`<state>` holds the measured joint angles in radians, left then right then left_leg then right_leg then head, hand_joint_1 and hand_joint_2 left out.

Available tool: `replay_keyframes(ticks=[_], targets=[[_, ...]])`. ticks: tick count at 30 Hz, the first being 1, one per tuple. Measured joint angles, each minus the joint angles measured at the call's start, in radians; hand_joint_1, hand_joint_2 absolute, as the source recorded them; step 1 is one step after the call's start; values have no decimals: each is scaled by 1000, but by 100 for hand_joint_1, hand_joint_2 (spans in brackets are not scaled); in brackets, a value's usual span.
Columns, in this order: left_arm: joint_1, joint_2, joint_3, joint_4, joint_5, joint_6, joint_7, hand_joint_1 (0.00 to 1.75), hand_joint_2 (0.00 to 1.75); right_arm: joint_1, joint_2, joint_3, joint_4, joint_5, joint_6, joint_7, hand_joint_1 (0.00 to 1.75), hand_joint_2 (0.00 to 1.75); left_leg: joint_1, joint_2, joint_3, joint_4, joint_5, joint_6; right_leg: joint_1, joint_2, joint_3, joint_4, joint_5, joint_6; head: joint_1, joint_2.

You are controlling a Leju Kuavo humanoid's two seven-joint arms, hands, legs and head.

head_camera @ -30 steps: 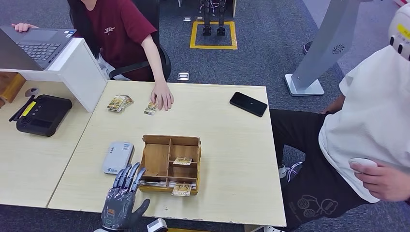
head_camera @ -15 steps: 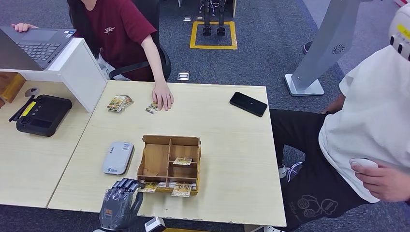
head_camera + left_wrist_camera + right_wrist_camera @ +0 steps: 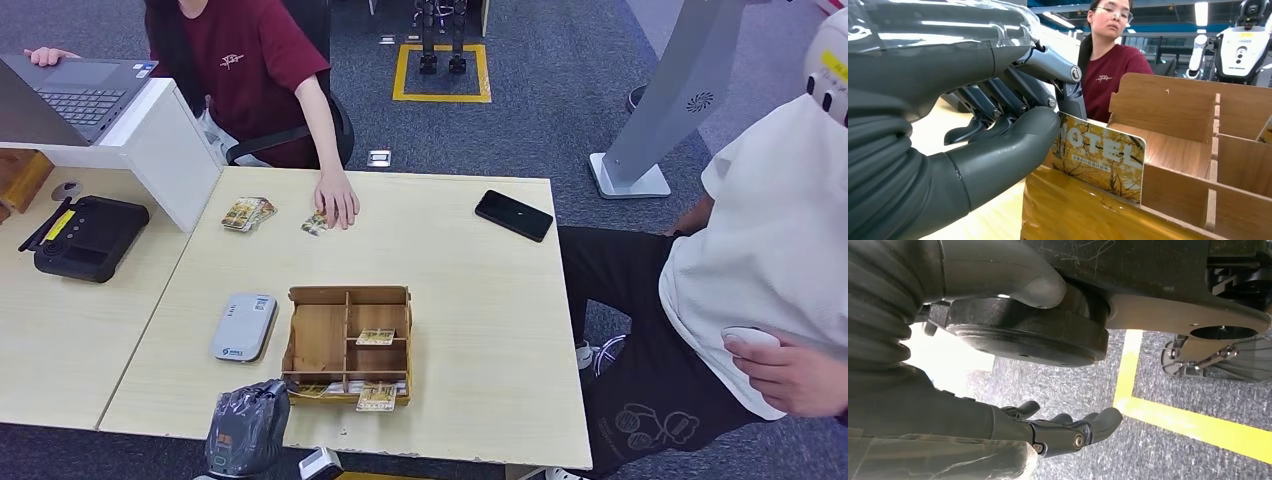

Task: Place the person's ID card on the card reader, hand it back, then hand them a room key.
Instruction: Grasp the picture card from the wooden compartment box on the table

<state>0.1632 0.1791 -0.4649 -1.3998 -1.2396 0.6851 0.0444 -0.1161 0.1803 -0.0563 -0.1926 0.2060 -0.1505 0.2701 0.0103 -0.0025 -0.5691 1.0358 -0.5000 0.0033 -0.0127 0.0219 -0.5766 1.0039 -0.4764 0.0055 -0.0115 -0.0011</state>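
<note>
At tray's near edge | left robot hand pinching room key | right robot hand spread, empty

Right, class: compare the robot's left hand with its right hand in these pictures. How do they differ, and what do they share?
The left hand pinches a hotel key card between thumb and fingers; the right hand holds nothing, fingers loosely extended. The left hand works at the near edge of the wooden organiser on the table; the right hand hangs over grey carpet with a yellow line. Both are dark grey with ribbed wrist covers.
</note>
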Motion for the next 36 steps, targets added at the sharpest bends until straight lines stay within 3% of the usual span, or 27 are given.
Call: replay_keyframes(ticks=[18,28,36], targets=[[22,-4,2,-17,25,0,-62,175,175,6,0,-71,0,-37,-34,-7,0,175,0,-2,0,0,0,0,0,-3,1,0,-1,0,0,0],[57,-54,66,-74,50,0,-166,175,175,10,0,-123,-1,-59,-58,-16,0,175,0,-3,0,0,0,0,0,-3,1,0,-1,0,0,0],[77,-78,103,-109,52,0,-177,175,175,14,0,-164,-6,-71,-69,-20,0,175,0,-3,0,0,0,0,0,-3,1,0,-1,0,0,0]])
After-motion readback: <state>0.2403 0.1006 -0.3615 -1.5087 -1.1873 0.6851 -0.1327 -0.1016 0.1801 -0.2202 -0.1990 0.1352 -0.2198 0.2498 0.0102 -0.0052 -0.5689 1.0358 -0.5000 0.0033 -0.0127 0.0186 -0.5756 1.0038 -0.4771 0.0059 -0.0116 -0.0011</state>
